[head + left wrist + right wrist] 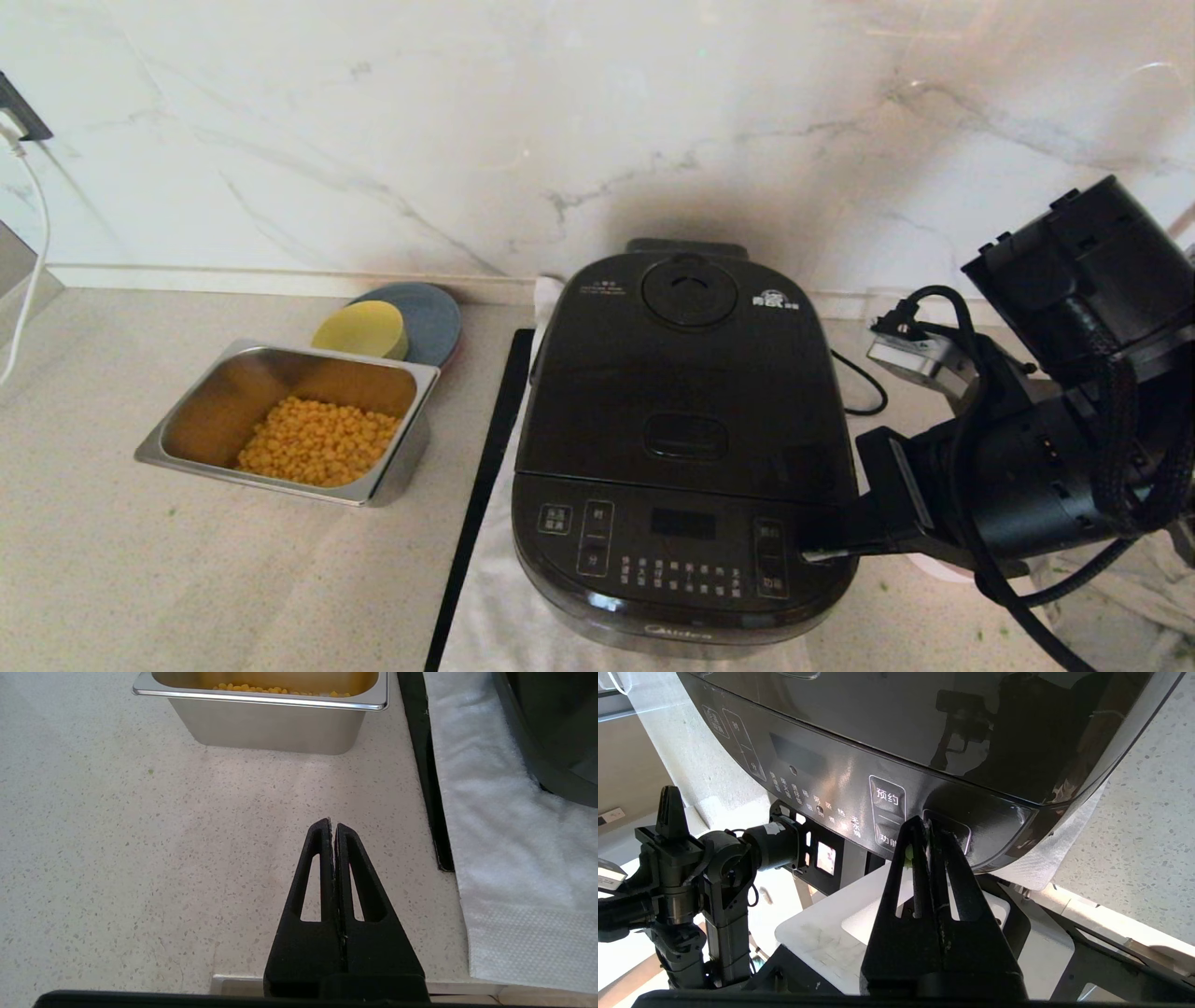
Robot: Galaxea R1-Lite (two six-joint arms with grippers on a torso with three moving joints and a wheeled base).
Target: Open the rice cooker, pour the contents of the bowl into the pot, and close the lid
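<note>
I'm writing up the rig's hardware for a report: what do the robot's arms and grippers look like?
Both grippers are matte black plastic: the left gripper and right gripper each have two long tapering fingers with triangular cut-out windows. The right arm is bulky black cylindrical housings, with braided black cables looping along it and a small silver module on top. A green fleck clings to a right finger.

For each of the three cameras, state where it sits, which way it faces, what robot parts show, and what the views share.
Head: up high, looking down at the rice cooker; right claw shows.
Left wrist: behind the shut left claw, facing counter and steel tray.
Right wrist: behind the shut right claw, facing the cooker's panel; left arm visible.
Shared: all three show the cooker.
</note>
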